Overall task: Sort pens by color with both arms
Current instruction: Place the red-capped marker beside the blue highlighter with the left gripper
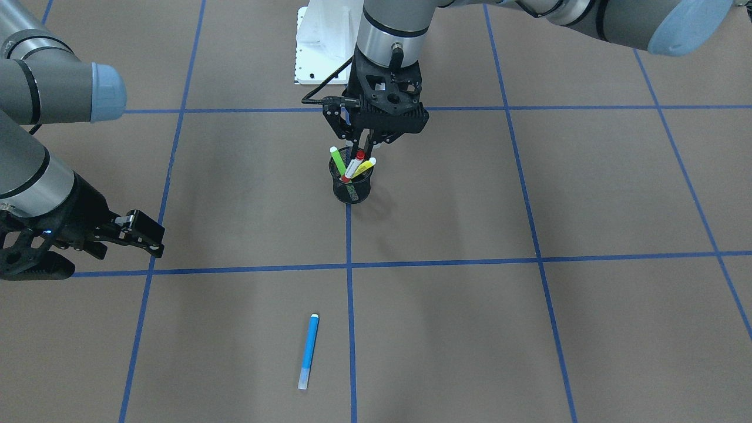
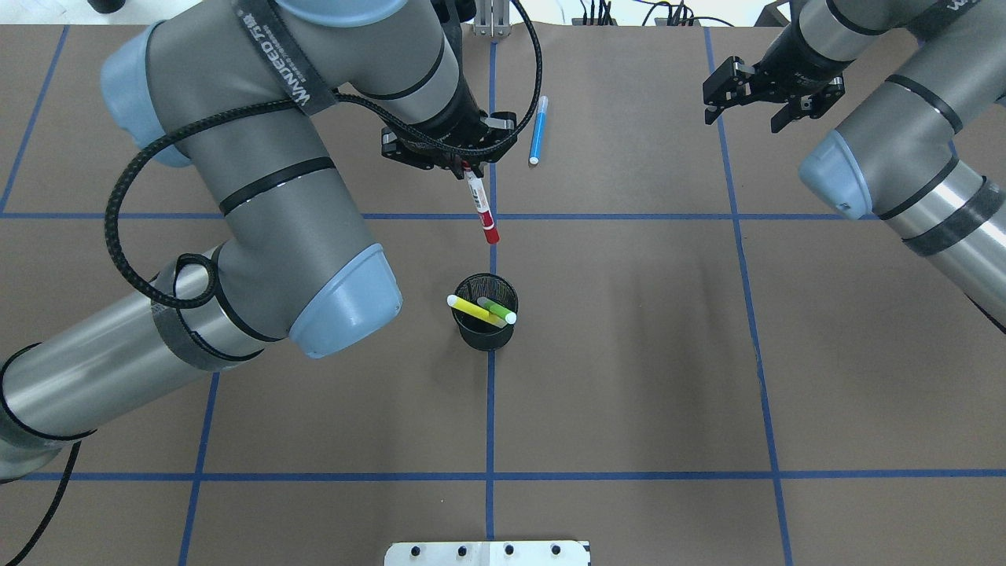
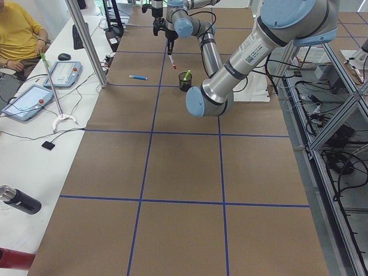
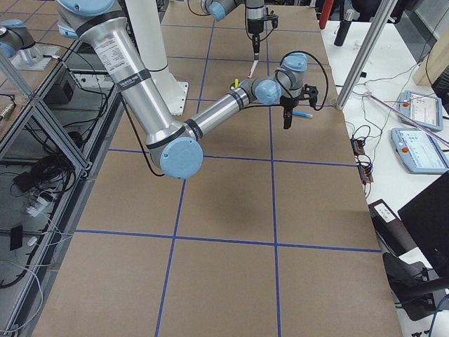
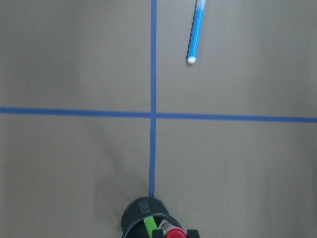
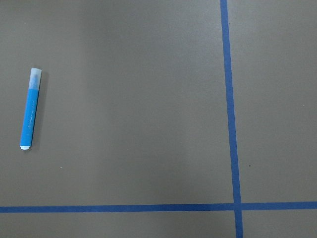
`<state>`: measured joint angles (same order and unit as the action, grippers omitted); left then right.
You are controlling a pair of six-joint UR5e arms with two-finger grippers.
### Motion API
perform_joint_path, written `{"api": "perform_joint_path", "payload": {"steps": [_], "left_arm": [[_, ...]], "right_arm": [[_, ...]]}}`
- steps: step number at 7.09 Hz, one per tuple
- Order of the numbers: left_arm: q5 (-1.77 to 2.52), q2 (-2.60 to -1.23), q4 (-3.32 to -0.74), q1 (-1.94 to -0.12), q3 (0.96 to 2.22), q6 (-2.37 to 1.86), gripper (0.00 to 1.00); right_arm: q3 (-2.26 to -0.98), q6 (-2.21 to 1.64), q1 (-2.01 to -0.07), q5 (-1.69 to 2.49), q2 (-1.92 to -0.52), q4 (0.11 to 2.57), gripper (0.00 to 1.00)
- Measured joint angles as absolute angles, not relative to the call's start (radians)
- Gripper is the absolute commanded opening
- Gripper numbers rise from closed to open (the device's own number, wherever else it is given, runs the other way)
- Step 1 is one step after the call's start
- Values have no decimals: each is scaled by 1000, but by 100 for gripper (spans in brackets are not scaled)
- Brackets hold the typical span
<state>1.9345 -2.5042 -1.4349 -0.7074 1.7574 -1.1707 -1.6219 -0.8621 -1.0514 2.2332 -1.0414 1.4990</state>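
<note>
My left gripper [image 2: 465,163] is shut on the white-barrelled pen [image 2: 479,203] and holds it upright, red cap down, beside the black mesh cup [image 2: 487,330], toward the blue pen. In the front view the same gripper [image 1: 359,145] and pen [image 1: 354,166] stand in front of the cup [image 1: 351,189]. The green pen [image 2: 497,310] and the yellow pen [image 2: 470,307] lean inside the cup. The blue pen [image 2: 538,130] lies flat on the table on the far side; it also shows in the front view [image 1: 308,351]. My right gripper [image 2: 774,98] is open and empty, hovering far right of the blue pen.
Brown paper with blue tape grid lines [image 1: 349,264] covers the table. The white base pedestal [image 1: 320,47] stands at the robot's edge. A seated person [image 3: 17,34], tablets [image 3: 26,102] and a metal post [image 3: 86,43] are beside the table's far side.
</note>
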Motion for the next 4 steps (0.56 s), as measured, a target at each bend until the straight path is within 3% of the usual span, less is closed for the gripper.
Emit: {"api": "perform_joint_path", "payload": {"steps": [4], "left_arm": [[1665, -2440, -1818, -709, 1664, -1214, 0]], "right_arm": [[-1629, -862, -1052, 2233, -1061, 1499, 99]]}}
